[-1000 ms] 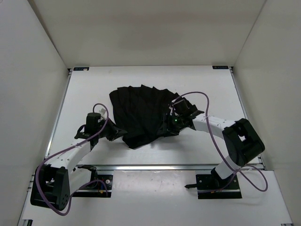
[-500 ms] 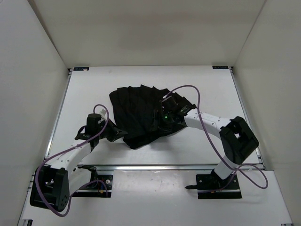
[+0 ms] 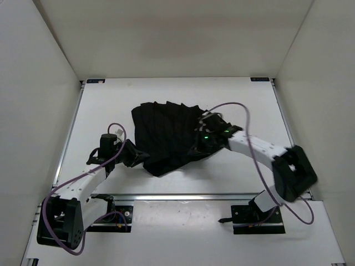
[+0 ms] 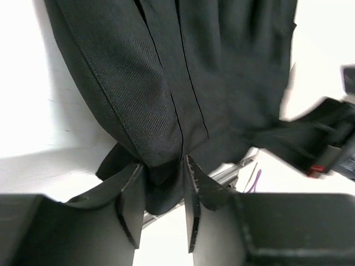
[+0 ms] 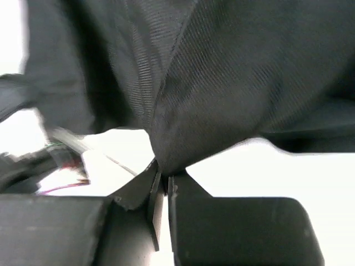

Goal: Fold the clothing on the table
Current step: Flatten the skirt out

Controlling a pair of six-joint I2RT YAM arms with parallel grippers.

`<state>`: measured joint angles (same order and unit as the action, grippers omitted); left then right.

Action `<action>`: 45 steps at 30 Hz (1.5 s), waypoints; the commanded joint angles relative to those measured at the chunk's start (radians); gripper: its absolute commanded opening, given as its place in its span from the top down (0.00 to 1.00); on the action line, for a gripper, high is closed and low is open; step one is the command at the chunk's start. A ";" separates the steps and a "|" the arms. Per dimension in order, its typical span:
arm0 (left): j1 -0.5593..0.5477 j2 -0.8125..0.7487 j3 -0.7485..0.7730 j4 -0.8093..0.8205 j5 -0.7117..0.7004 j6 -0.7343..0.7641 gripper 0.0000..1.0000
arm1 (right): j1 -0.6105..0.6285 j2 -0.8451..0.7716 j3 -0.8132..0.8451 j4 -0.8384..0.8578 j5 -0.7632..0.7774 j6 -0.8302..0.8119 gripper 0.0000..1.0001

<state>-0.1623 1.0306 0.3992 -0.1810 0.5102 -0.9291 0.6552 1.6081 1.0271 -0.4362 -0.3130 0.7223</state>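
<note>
No text, brand, number or sign can be read in any view. In the top view, two small dark plates are seen on the far rail of the table (image 3: 111, 105), one at about eleven o'clock (image 3: 95, 81) and one at about one o'clock (image 3: 259, 79) from its middle. Anything printed on them is too small to be made out. In the left wrist view, a small red patch (image 4: 316, 169) at about four o'clock is too blurred to be read.
</note>
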 commanded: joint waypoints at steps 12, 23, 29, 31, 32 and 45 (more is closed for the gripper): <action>-0.060 0.016 0.006 0.034 -0.033 -0.017 0.59 | -0.424 -0.431 -0.382 0.154 -0.282 0.060 1.00; -0.008 0.010 0.055 -0.025 -0.042 0.032 0.58 | -0.299 -0.065 0.760 0.017 -0.330 -0.043 1.00; -0.009 0.008 0.037 -0.017 -0.022 0.045 0.58 | -0.471 -0.345 0.342 -0.002 -0.344 -0.011 1.00; -0.020 0.020 0.039 -0.011 -0.032 0.035 0.58 | -0.515 -0.432 0.164 -0.038 -0.341 -0.027 1.00; -0.023 0.026 0.036 -0.006 -0.030 0.035 0.58 | -0.528 -0.500 0.046 -0.053 -0.336 -0.043 1.00; -0.135 0.336 0.196 0.104 -0.156 0.064 0.52 | -0.552 -0.683 -0.548 -0.205 -0.270 -0.202 1.00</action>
<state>-0.2863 1.3033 0.4976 -0.1394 0.4175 -0.9020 0.1089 0.9565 0.4767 -0.6670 -0.5838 0.5735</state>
